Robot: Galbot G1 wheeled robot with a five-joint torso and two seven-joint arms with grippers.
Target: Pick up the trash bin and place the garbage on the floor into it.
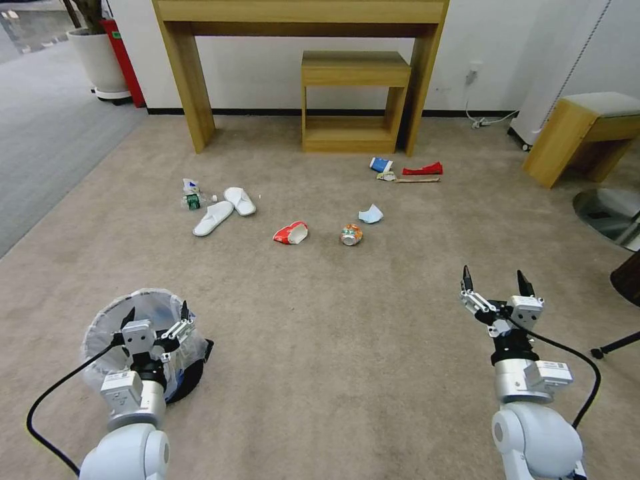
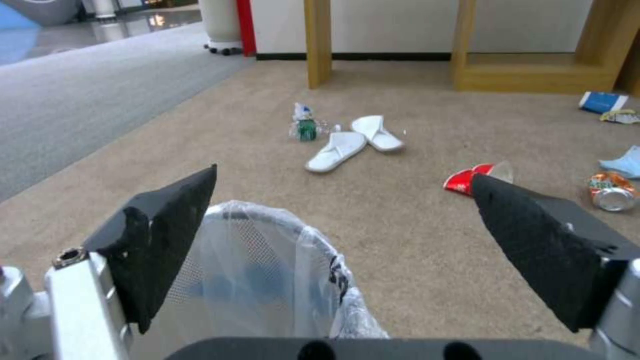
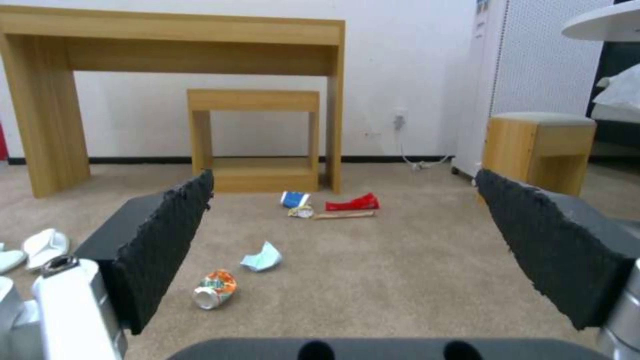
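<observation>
Your left gripper [image 1: 155, 318] hangs spread apart over the trash bin [image 1: 100, 333] rim, right gripper [image 1: 495, 281] spread apart over bare carpet, garbage [image 1: 291, 233] scattered beyond.

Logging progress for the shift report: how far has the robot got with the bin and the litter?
Nothing is done yet. In hand: the left gripper hangs open over the trash bin, not gripping it. The right gripper is open and empty. Left to do: lift the bin, then collect the slippers, bottle, packet, can, mask, cup, wrapper and stick.
</observation>
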